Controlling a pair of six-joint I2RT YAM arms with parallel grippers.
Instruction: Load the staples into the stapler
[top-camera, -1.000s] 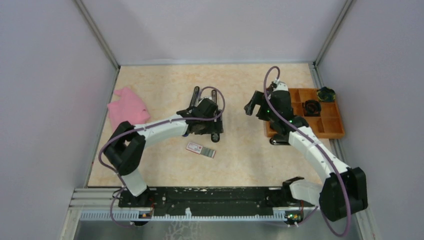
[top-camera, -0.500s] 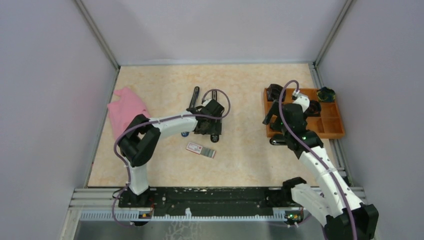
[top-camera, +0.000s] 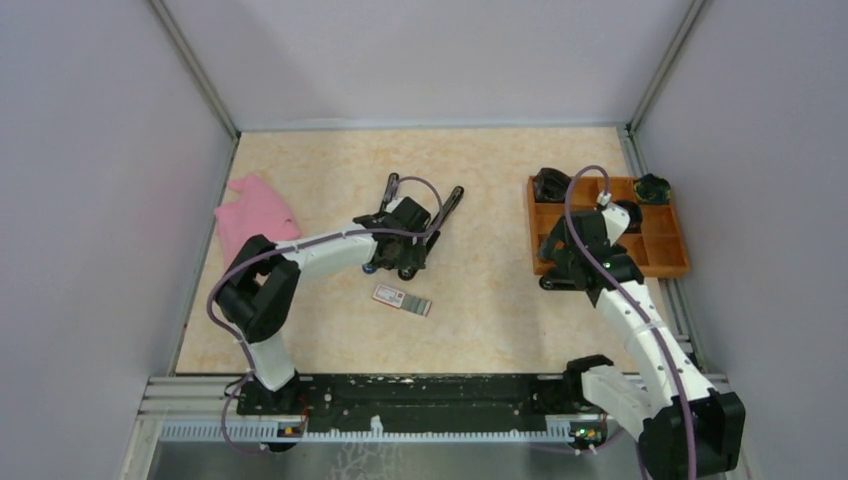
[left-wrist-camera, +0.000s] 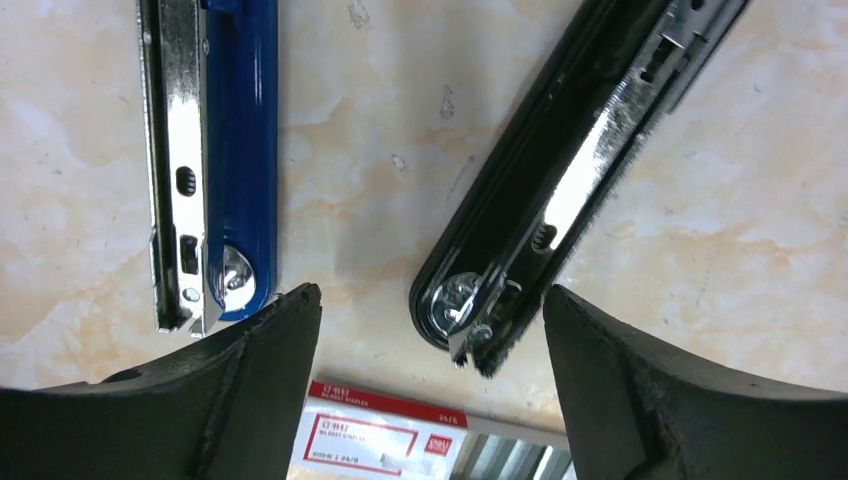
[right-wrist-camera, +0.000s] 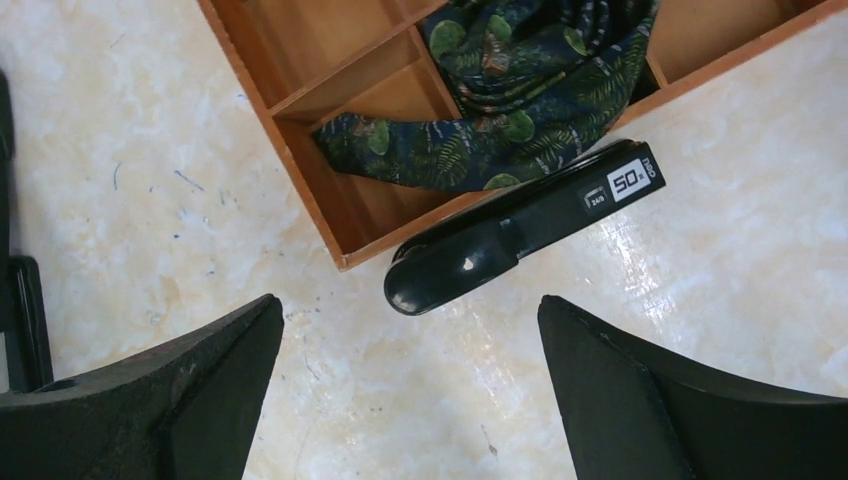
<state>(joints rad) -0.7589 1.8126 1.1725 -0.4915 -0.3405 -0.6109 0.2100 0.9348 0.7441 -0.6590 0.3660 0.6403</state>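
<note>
Beside tray (top-camera: 660, 270): right pincer (right-wrist-camera: 410, 305) drew back, wide | left pincer (left-wrist-camera: 432, 295) wide over open stapler (left-wrist-camera: 570, 170)

Bare table (left-wrist-camera: 380, 170) lies between the two open staplers.

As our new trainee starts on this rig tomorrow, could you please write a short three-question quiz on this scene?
1. True or false: two opened staplers lie apart on the table.
2. What lies just outside the wooden tray? A) a closed black stapler B) a pink cloth C) a pen
3. Which gripper's wrist view shows the staples box?
Key: 1 true; 2 A; 3 the left gripper, which is open.
</note>
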